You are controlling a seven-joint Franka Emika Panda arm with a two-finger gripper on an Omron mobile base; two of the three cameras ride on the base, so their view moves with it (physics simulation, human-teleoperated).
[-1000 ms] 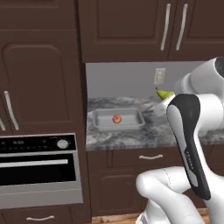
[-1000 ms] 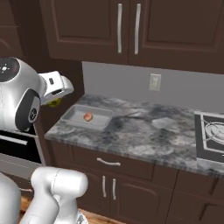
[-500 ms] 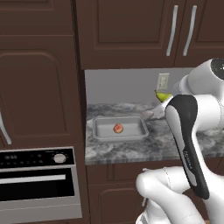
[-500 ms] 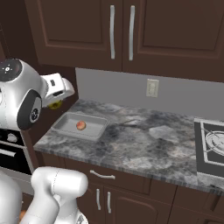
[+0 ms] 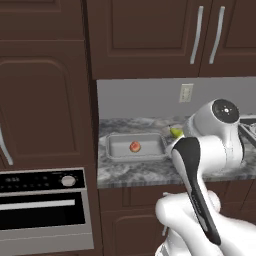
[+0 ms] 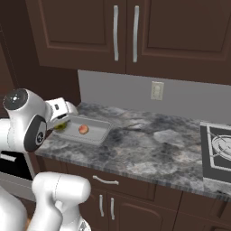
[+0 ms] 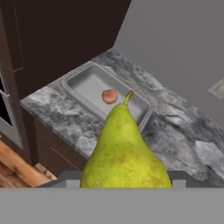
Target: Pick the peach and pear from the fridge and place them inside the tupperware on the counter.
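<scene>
While the gripper (image 7: 124,186) holds the pear (image 7: 124,153), the peach (image 5: 134,146) sits in the tupperware (image 5: 116,153) on the worktop (image 6: 149,149); oven (image 5: 42,210) left, stove (image 6: 219,155) right, no legible writing.

Yellow-green pear (image 7: 124,157), reddish-orange peach (image 7: 109,96), grey tupperware (image 7: 85,85), grey-white marbled counter (image 7: 175,140).

Arm raised, fingers (image 7: 124,181) clamped on pear (image 7: 124,153).
</scene>
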